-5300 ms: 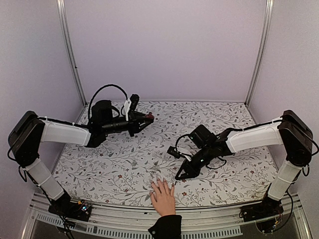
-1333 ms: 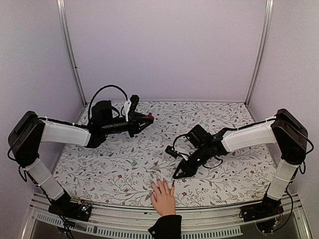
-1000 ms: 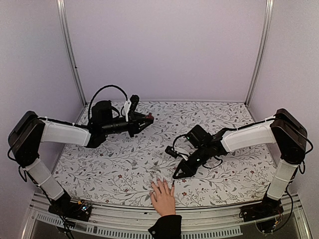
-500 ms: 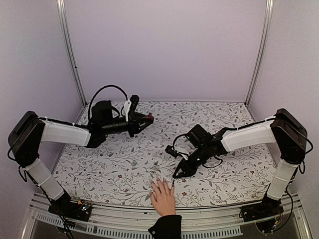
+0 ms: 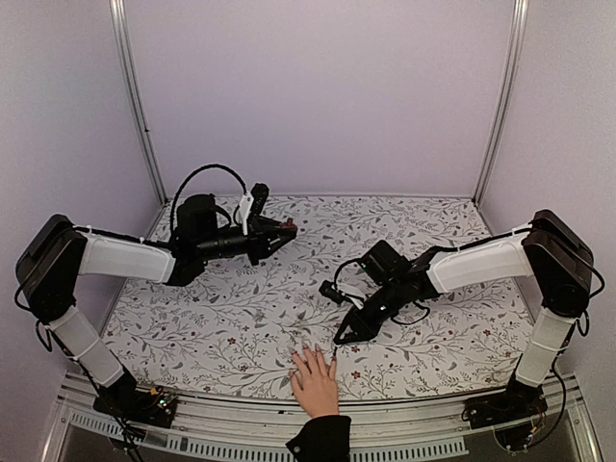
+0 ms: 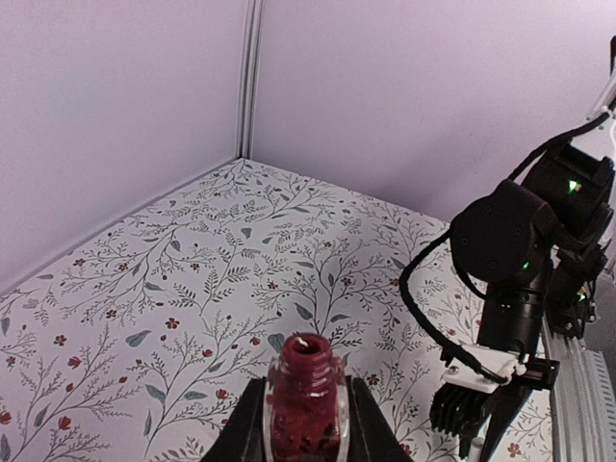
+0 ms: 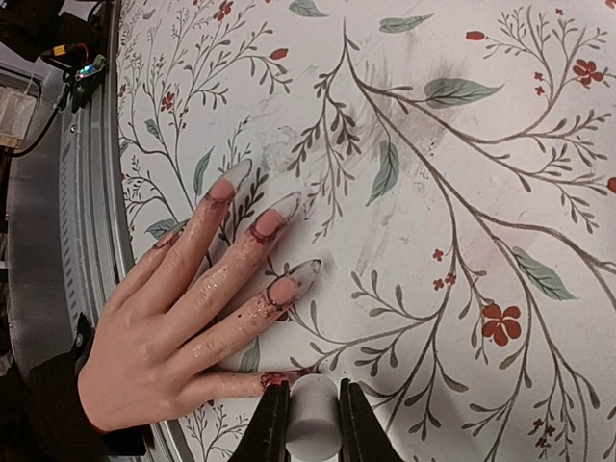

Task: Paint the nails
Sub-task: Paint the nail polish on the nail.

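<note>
A light-skinned hand [image 5: 315, 382] with a black cuff lies flat at the table's near edge, fingers spread. Its nails [image 7: 289, 280] are long and pale, and red polish is smeared on the fingers around them. My right gripper [image 7: 313, 388] is shut on a white cap [image 7: 313, 416], directly over the tip of the lowest finger [image 7: 279, 378], which is stained red. In the top view, the right gripper [image 5: 341, 336] hovers just beyond the fingertips. My left gripper [image 6: 306, 423] is shut on an open dark-red bottle [image 6: 305, 404], held above the table at back left [image 5: 285, 229].
The floral tablecloth [image 5: 289, 308] covers the table. Lilac walls and metal posts [image 5: 135, 106] enclose it. A metal rail [image 5: 231, 438] runs along the near edge by the hand. The right arm's wrist and cables [image 6: 515, 279] show in the left wrist view.
Over the last second nothing visibly moves. Compared with about five seconds ago, the right gripper has shifted slightly left, nearer the fingertips. The left arm and the hand stay still.
</note>
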Motion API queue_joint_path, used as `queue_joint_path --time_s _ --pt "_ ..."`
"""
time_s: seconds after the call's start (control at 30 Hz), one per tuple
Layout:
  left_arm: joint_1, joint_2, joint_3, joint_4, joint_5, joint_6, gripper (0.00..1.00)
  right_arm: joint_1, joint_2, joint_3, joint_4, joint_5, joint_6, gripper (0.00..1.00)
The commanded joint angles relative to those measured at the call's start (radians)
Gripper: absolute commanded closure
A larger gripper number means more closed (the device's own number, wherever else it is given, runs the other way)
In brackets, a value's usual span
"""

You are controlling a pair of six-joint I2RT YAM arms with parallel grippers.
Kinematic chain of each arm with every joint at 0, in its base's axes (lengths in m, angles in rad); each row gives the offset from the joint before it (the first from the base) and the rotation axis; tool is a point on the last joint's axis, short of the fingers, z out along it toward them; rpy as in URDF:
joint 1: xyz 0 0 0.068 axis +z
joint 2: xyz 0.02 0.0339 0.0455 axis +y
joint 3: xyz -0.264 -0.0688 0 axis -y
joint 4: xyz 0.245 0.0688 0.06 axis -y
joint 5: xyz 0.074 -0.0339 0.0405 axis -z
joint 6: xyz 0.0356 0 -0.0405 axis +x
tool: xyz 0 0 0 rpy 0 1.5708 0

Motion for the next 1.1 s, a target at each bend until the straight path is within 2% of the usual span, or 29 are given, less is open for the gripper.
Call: queue_joint_path --time_s 0.0,0.57,1.07 --pt "0.013 0.001 0.005 0.02 0.004 0.002 1.0 -0.006 -0.027 0.02 0.024 -0.006 0.011 1.0" --pt "0.013 -0.005 0.001 0.023 0.005 0.001 1.0 -0.006 -0.103 -0.008 0.014 -0.04 0.0 1.0" --pt "0.013 -0.003 0.001 0.022 0.004 0.001 1.0 -0.005 -0.043 -0.017 0.0 -0.057 -0.004 1.0"
